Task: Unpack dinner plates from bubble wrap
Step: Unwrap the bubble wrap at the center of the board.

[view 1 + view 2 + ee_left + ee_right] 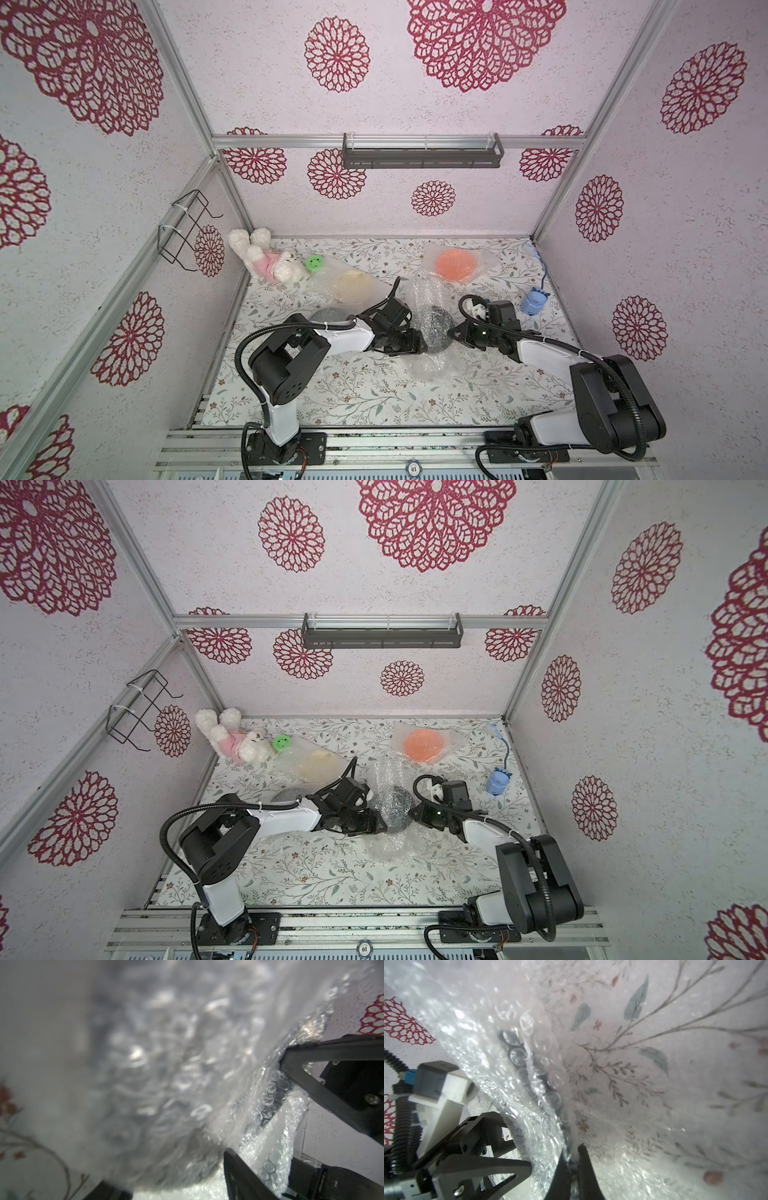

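A black dinner plate (pixel 438 328) lies mid-table inside loose bubble wrap (pixel 428 368). My right gripper (pixel 453 332) is at its right edge. In the right wrist view the right gripper (pixel 572 1159) is shut, pinching a fold of the bubble wrap (pixel 508 1084). My left gripper (pixel 422 347) is at the plate's left edge, and its jaws stand apart around the wrapped plate (pixel 155 1084). An orange plate (pixel 456 265) and a cream plate (pixel 353 286) lie wrapped at the back. A dark plate (pixel 328 313) shows partly behind the left arm.
A plush bunny (pixel 266 259) and a green smiley disc (pixel 315 262) lie at the back left. At the right stands a small blue toy with a cable (pixel 534 301). A wire rack (pixel 187 228) hangs on the left wall and a dark shelf (pixel 422 151) on the back wall.
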Motion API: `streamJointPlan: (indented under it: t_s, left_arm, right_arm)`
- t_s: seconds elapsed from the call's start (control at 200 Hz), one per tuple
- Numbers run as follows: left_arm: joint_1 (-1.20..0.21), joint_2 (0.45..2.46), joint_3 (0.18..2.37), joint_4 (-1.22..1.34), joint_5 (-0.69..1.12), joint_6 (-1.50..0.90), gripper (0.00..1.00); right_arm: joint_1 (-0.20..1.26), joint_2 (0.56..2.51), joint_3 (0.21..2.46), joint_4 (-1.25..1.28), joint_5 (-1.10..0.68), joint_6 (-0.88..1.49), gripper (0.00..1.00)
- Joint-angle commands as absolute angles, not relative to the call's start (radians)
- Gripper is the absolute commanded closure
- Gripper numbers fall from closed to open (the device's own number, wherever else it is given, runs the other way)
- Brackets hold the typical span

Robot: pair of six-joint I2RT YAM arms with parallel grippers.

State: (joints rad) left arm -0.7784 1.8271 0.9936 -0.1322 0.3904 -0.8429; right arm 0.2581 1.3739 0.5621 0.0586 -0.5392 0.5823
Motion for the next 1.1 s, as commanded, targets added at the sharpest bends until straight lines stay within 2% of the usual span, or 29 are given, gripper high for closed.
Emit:
streamJointPlan:
  t_s: [0.0, 0.135, 0.295, 0.435, 0.6, 0.756, 0.921, 1.096]
  left_arm:
    - [-0.752, 1.719, 0.960, -0.094, 0.435, -0.882, 0.27]
    - [-0.727, 1.579, 0.906, -0.116, 0.422, -0.885, 0.18]
    - [-0.696, 1.447, 0.873, -0.245, 0.322, -0.848, 0.16]
    - [-0.681, 1.384, 0.857, -0.319, 0.254, -0.826, 0.16]
    - [-0.673, 1.366, 0.828, -0.319, 0.246, -0.829, 0.15]
    - [-0.672, 1.359, 0.803, -0.305, 0.240, -0.839, 0.15]
    - [-0.666, 1.336, 0.792, -0.317, 0.224, -0.842, 0.15]
    - [-0.660, 1.320, 0.775, -0.325, 0.219, -0.845, 0.15]
  right_arm:
    - [0.264, 1.290, 0.656, -0.076, -0.453, 0.518, 1.00]
    - [0.267, 1.209, 0.734, -0.258, -0.324, 0.475, 1.00]
    - [0.277, 1.148, 0.838, -0.484, -0.095, 0.429, 1.00]
    - [0.318, 1.121, 0.902, -0.607, 0.183, 0.422, 1.00]
    - [0.431, 1.100, 0.994, -0.709, 0.510, 0.478, 1.00]
    - [0.504, 1.210, 1.114, -0.859, 0.731, 0.551, 1.00]
    - [0.654, 1.413, 1.197, -1.049, 1.013, 0.700, 1.00]
    - [0.741, 1.588, 1.261, -1.148, 1.063, 0.825, 1.00]
